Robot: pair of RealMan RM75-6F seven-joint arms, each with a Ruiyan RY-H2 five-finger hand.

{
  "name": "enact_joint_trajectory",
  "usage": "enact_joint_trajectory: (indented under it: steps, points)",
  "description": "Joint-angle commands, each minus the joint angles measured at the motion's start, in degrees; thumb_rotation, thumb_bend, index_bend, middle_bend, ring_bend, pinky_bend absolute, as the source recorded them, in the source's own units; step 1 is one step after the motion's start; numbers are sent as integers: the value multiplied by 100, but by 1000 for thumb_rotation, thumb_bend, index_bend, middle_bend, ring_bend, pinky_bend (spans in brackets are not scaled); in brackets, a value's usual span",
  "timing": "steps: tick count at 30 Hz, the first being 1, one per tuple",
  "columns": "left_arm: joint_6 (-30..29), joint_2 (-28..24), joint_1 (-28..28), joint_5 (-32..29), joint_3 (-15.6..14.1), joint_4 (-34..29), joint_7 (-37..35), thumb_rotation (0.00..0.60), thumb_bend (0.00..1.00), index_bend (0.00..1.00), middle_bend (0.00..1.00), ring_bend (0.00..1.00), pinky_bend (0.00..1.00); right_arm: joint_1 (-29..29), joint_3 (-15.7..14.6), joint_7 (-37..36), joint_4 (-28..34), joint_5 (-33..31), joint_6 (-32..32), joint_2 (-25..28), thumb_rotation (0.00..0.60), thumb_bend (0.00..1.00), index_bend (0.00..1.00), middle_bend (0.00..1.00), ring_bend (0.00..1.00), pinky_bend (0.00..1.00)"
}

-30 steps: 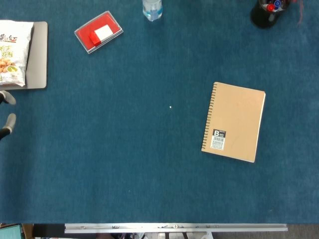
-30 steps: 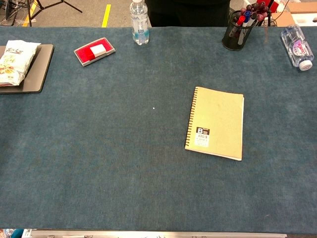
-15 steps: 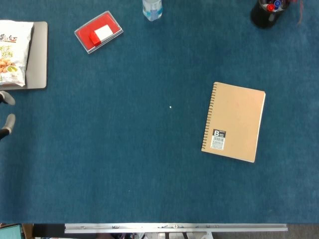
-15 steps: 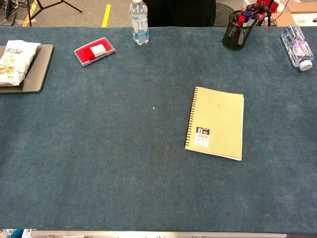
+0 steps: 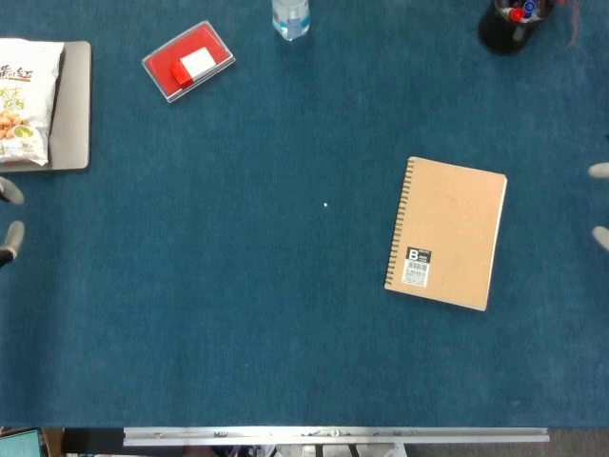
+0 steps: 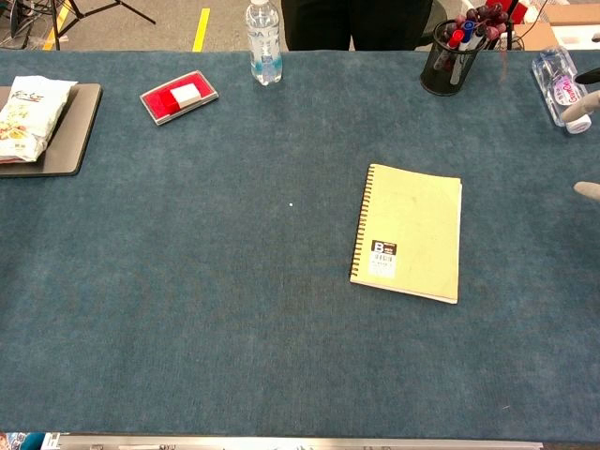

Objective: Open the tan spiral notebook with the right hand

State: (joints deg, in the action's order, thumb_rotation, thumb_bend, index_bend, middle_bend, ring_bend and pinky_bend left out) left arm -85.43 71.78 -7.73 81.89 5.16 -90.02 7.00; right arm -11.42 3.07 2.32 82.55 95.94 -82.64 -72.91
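We are looking down on a blue-carpeted table [image 5: 238, 314]. The tan spiral notebook [image 5: 446, 233] is lying closed and flat on the right half, spiral binding along its left edge, a small black-and-white label near its lower left corner. It is sitting slightly rotated, top leaning right.

The right hand [image 5: 599, 204] is showing only as two pale fingertips [image 5: 599, 170] poking in at the right edge of the head view, and likewise at the right edge of the chest view [image 6: 588, 141]. They are set apart from each other and nothing is showing between them, but with so little in frame we cannot tell whether the hand is spread or curled. It is sitting well apart from the notebook, not touching it.

The left hand [image 5: 9, 215] is peeking in at the left edge of the head view, two grey fingertips apart, nothing seen in them; its state we cannot tell either.

Elsewhere we are noting:
- a red case [image 5: 188, 61] with a white block inside, far left of centre
- a clear water bottle [image 6: 263, 41] standing upright at the far edge
- a black mesh pen holder [image 6: 455, 53] full of markers, far right
- a second bottle [image 6: 561, 88] lying on its side at the far right corner
- a snack bag [image 5: 25, 100] resting on a grey tray [image 5: 74, 105] at the left edge
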Motion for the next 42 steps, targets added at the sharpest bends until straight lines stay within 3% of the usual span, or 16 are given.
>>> enact_joint_trajectory:
  steps: [1, 6, 13, 27, 42]
  points:
    - [-4, -9, 5, 8, -3, 1, -11, 600, 256, 487, 477, 437, 605, -189, -77, -128, -242, 155, 169, -177, 600, 97, 355, 206, 139, 232]
    - [-11, -31, 9, 5, 9, -38, -6, 600, 256, 488, 477, 437, 605, -356, -180, -252, -502, 246, 372, -344, 600, 198, 355, 204, 134, 232]
    - [-42, -54, 31, 10, 15, -62, -18, 600, 256, 487, 477, 437, 605, -485, -348, -269, -826, 346, 540, -568, 600, 203, 344, 166, 117, 233]
    - [-17, -43, 31, -11, 26, -50, -25, 600, 256, 487, 477, 437, 605, -570, -591, -481, -1597, 523, 464, -1100, 600, 202, 69, 66, 37, 232]
    - [-18, -66, 35, -12, 39, -73, -40, 600, 256, 487, 477, 437, 605, -679, -846, -529, -2058, 581, 657, -1367, 600, 202, 63, 64, 36, 232]
